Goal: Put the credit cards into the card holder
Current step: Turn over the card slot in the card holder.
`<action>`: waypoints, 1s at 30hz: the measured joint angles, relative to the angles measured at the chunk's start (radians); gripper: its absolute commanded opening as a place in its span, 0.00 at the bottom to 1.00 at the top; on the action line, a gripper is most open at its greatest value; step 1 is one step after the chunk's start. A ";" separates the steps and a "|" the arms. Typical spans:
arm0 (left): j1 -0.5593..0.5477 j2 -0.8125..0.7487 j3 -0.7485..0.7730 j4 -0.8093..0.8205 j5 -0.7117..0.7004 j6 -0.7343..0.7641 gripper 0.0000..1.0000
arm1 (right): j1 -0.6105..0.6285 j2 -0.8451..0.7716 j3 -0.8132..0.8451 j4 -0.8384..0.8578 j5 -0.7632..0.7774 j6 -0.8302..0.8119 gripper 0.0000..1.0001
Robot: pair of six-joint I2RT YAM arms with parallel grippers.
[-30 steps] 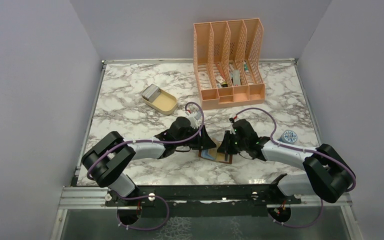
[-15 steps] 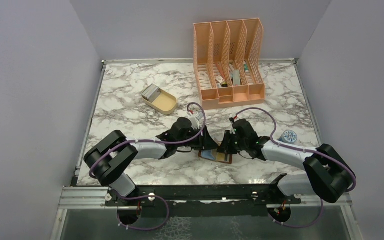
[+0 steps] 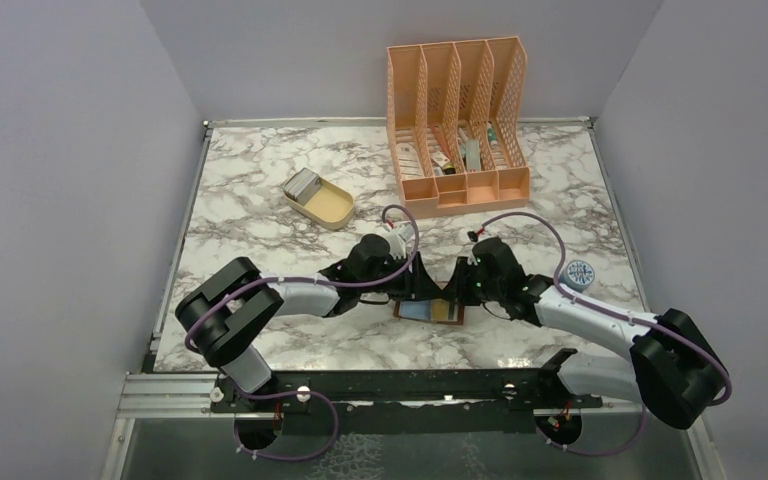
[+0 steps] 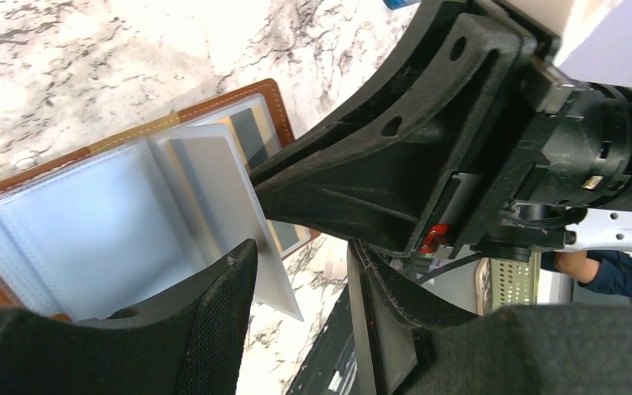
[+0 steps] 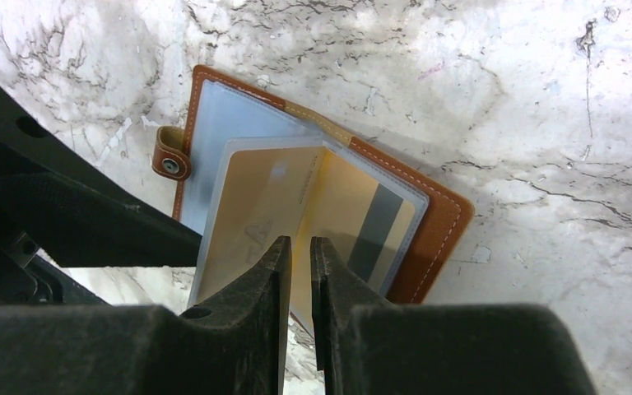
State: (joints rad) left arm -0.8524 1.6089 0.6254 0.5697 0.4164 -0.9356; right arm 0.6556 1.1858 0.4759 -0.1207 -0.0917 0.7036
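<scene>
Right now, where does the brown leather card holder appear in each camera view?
Top external: the brown leather card holder lies low, at centre.
Left wrist: the holder fills the left half, open.
Right wrist: the holder lies open at centre.
Shared landmark: the gold-toned plastic card inside it.

Marbled table (image 3: 260, 200): open card holder (image 3: 422, 311), beige tray (image 3: 333, 213), peach organiser (image 3: 465, 196), blue disc (image 3: 579, 272).

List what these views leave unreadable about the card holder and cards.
Top external: card holder pockets, too small and crowded by left gripper and right gripper.
Left wrist: card holder's far side, behind the right gripper.
Right wrist: gold card print, blurred under its sleeve.
</scene>
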 measured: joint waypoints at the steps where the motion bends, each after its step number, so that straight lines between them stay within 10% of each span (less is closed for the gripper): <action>1: -0.003 0.001 0.003 0.001 0.001 0.000 0.46 | 0.000 0.000 0.000 -0.004 0.003 0.000 0.15; 22: -0.020 0.019 0.047 -0.029 -0.018 0.043 0.46 | 0.000 -0.293 0.012 -0.232 0.200 0.030 0.28; 30: 0.056 -0.054 0.192 -0.454 -0.230 0.292 0.47 | 0.000 -0.296 0.013 -0.211 0.120 0.024 0.29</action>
State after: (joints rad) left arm -0.7959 1.5551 0.8177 0.1154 0.1860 -0.6434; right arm 0.6556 0.8898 0.4892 -0.3317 0.0284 0.7277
